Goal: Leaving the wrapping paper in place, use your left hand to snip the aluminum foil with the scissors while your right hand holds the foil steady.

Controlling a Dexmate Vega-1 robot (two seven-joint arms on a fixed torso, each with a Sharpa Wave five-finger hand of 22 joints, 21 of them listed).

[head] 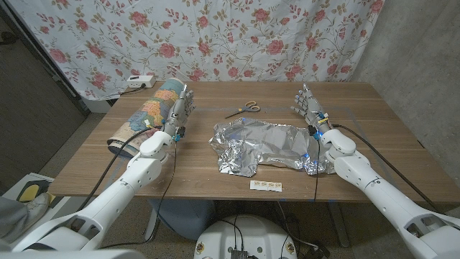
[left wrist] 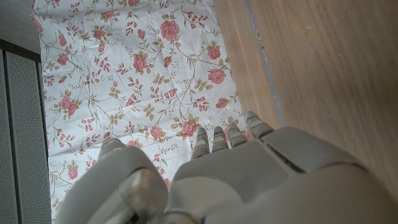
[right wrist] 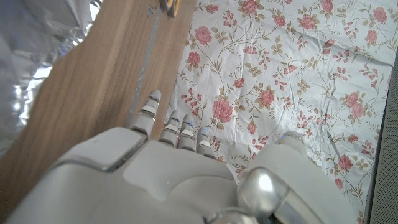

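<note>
A wooden table (head: 388, 155) is seen before a rose-printed curtain (head: 215, 36). Nearest the edge, a small white label (head: 266, 186) lies just below the crumpled aluminum foil (head: 266, 146), which is spread at the middle. The left hand (head: 180, 111) is held upright beside the foil with fingers extended, nothing gripped; the patterned wrapping paper (head: 144, 115) lies just beyond it. The right hand (head: 310, 106) stands likewise empty at the foil's other side. Farther back the scissors (head: 246, 108) lie untouched; a white power strip (head: 141, 80) sits on the table's back left corner.
</note>
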